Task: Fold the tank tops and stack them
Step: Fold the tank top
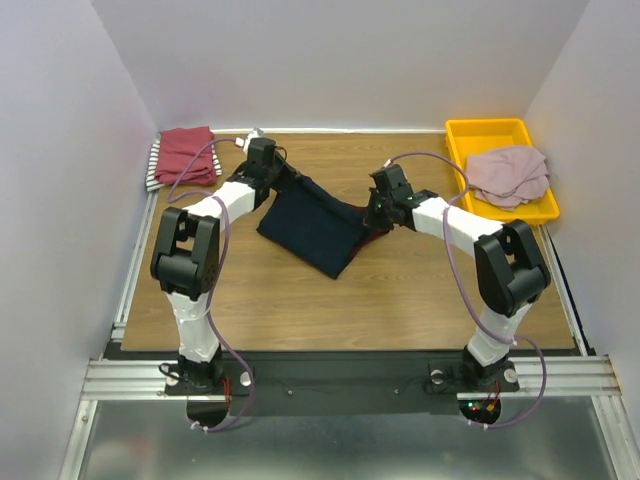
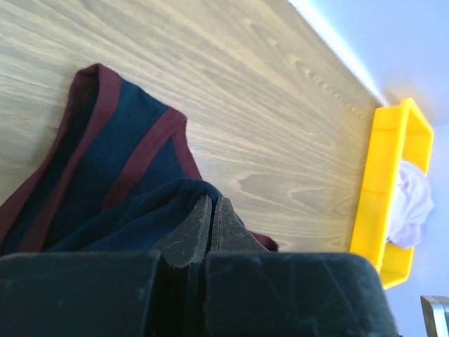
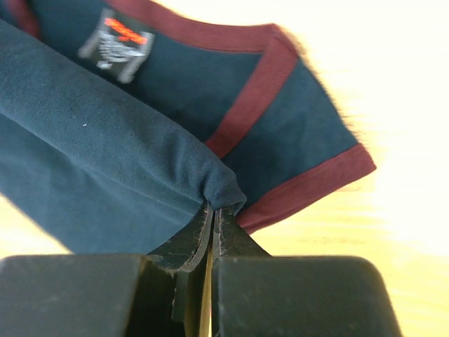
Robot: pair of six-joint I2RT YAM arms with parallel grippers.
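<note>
The navy jersey point(image 1: 315, 228) with maroon trim hangs between my two grippers above the middle of the table, its lower corner on the wood. My left gripper point(image 1: 275, 178) is shut on its left top edge; the left wrist view shows the navy cloth point(image 2: 105, 175) pinched at the fingertips point(image 2: 210, 203). My right gripper point(image 1: 378, 208) is shut on its right top edge, with a cloth fold point(image 3: 140, 154) bunched at the fingertips point(image 3: 214, 210). A dark-red top point(image 1: 188, 155) lies folded on a striped one point(image 1: 153, 168) at the back left. A dusty-pink top point(image 1: 508, 174) lies in the tray.
The yellow plastic tray point(image 1: 463, 140) stands at the back right and also shows in the left wrist view point(image 2: 382, 182). White walls close the table on three sides. A metal rail runs along the left edge point(image 1: 130, 290).
</note>
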